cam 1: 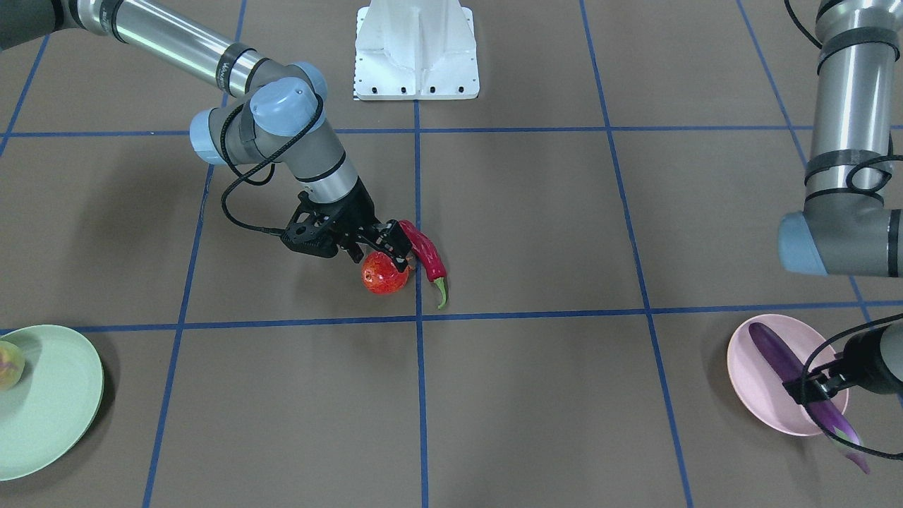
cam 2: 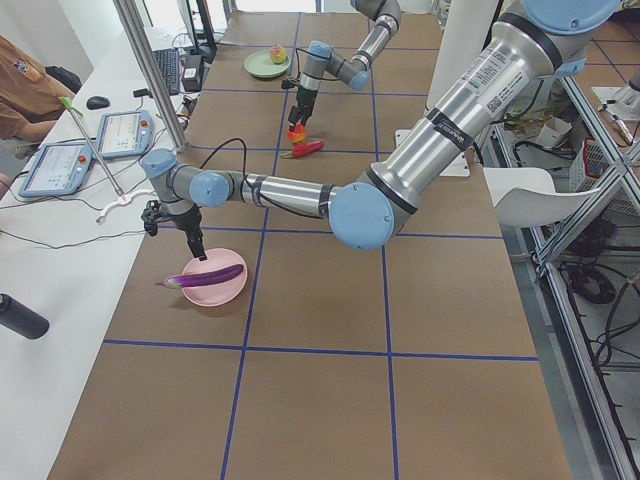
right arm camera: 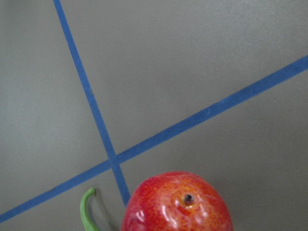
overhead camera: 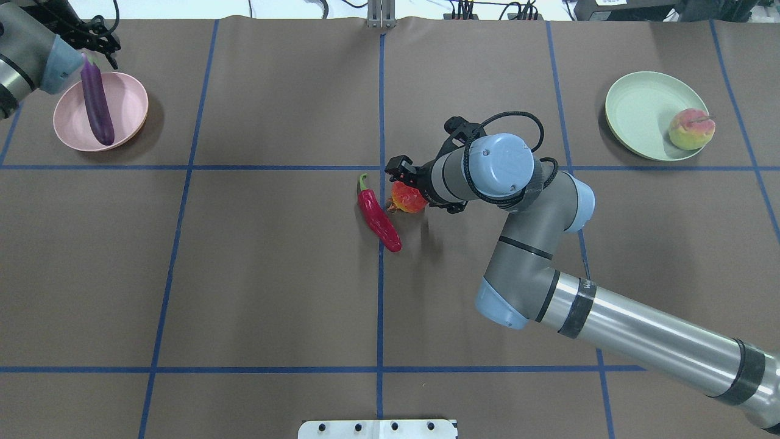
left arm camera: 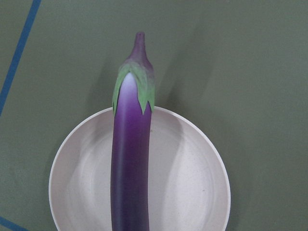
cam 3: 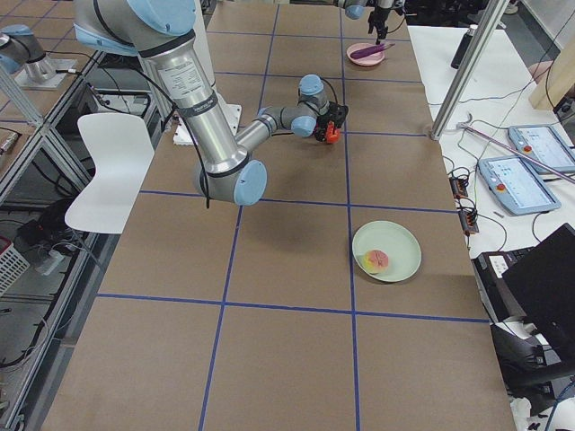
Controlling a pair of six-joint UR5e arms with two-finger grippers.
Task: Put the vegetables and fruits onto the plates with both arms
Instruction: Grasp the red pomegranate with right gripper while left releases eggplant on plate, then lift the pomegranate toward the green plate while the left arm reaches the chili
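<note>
My right gripper (cam 1: pixel 386 250) (overhead camera: pixel 409 183) is tilted down at mid-table, its fingers open around the glossy red-orange fruit (cam 1: pixel 381 276) (overhead camera: pixel 409 198) (right arm camera: pixel 178 207), which rests on the table. The red chili (cam 1: pixel 427 257) (overhead camera: pixel 379 219) lies right beside it. The purple eggplant (cam 1: pixel 779 356) (overhead camera: pixel 97 110) (left arm camera: pixel 130 163) lies across the pink plate (cam 1: pixel 751 384) (overhead camera: pixel 128 103), with its cap over the rim. My left gripper (cam 1: pixel 811 386) (overhead camera: pixel 97 46) hovers open above the cap end, apart from it. The peach (cam 1: pixel 8 363) (overhead camera: pixel 690 128) sits on the mint green plate (cam 1: pixel 49 409) (overhead camera: pixel 640 110).
The white base block (cam 1: pixel 416 49) (overhead camera: pixel 378 428) stands at the robot's edge of the brown table, which is marked with blue tape lines (overhead camera: pixel 381 305). An operators' bench with tablets (cam 2: pixel 120 135) runs along the far side.
</note>
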